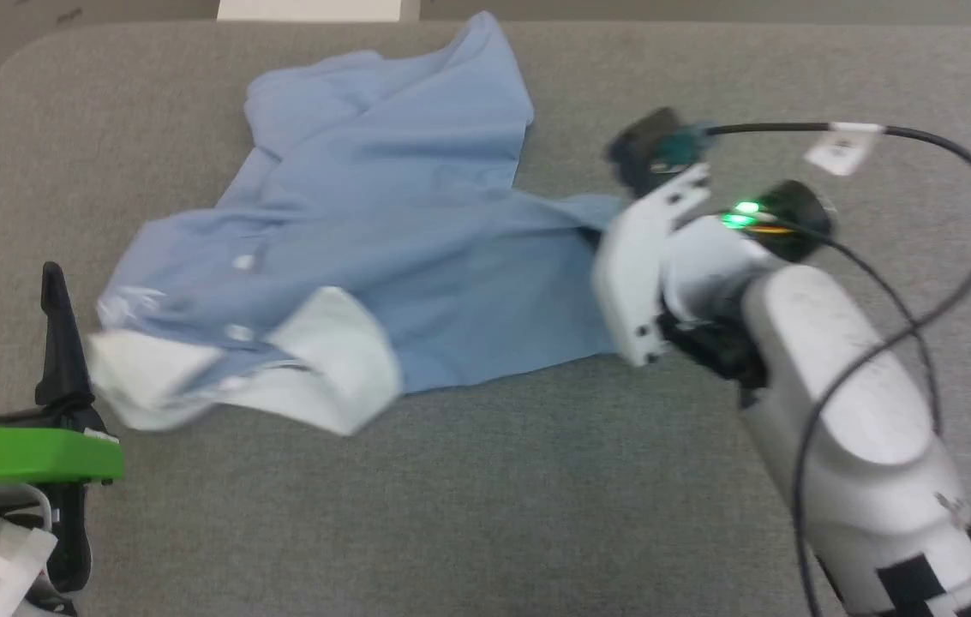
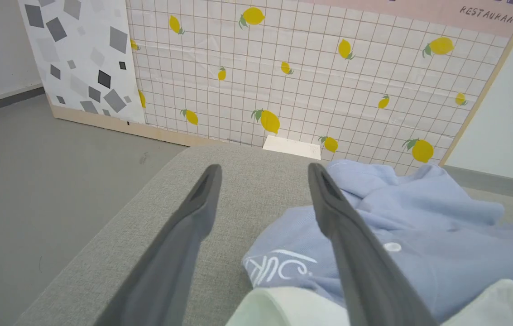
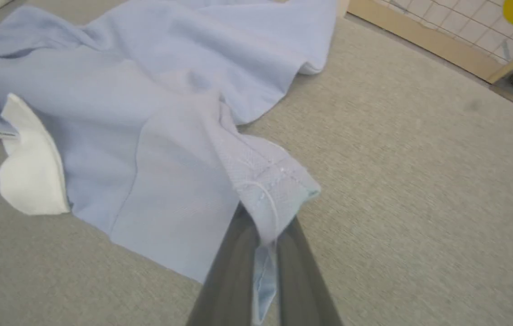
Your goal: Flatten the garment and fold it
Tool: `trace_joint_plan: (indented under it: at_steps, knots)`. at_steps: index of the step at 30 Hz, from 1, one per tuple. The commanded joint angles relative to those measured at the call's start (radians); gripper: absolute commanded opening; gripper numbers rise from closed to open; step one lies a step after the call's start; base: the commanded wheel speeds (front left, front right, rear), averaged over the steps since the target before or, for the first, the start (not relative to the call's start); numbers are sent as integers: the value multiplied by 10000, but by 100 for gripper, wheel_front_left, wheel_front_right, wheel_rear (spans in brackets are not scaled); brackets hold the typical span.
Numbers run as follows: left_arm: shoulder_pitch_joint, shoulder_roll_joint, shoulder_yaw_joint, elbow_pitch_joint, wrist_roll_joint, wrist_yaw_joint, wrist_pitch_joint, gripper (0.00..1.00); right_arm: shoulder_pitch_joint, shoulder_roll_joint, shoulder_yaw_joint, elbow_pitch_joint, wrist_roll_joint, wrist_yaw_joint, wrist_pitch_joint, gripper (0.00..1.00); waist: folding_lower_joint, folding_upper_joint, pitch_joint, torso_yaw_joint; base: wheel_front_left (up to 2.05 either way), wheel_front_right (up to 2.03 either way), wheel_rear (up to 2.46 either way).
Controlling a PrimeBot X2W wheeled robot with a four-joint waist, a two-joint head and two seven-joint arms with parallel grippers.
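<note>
- Between the two fingers of my right gripper [image 3: 267, 219] sits a hemmed edge of the garment [image 3: 147, 136]. The jaws are pressed nearly together on it, with just the fold of blue cloth parting them.
- Beyond those fingertips the cloth runs away in a narrow ridge over the grey padded surface [image 3: 419, 181]. Further on it spreads out, rumpled, with its white collar [image 3: 30, 167] lying far to the left of the jaws.
- On the head view, my right arm [image 1: 836, 386] reaches in from the lower right, forearm angled up and inward and wrist bent toward the shirt's right edge. The wrist housing hides the fingers there, and a black cable [image 1: 922, 134] loops above the forearm.
- My left gripper [image 1: 14, 283] stands low at the left, fingers pointing away from me. Its jaws are spread wide, with nothing between them but grey padding.
- Just right of the left jaws lies the collar end of the garment. In the left wrist view the right finger [image 2: 351, 253] crosses in front of the blue cloth, and I cannot tell whether it touches.
- Beside that finger I see a white cursive logo [image 2: 279, 267] on one side and a white button [image 2: 392, 246] on the other.
- Past the left fingertips, a lemon-patterned tiled panel [image 2: 306, 68] stands behind the padded surface.
</note>
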Motion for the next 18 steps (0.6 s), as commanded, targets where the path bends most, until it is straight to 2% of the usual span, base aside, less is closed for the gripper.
trace_joint_plan:
  at_steps: [1,10,14,18]
  knots:
    - [133,-20,4,-78,76,64,-18,100,395,-39,-507,-192,-250,33,148,0,-1,49,-335,-297,0,0,0]
    - [404,-28,-122,-392,70,165,163,100,2721,-239,-4489,-2211,-1959,33,1806,0,-1,49,-557,-486,0,0,0]
    - [430,-29,-218,-423,50,152,227,100,3785,-256,-6094,-2704,-2566,33,2388,0,-1,49,-570,-420,0,0,0]
    - [498,-8,-279,-426,37,154,291,100,4582,-141,-7009,-2784,-2721,33,2593,0,-1,49,-591,-361,0,0,0]
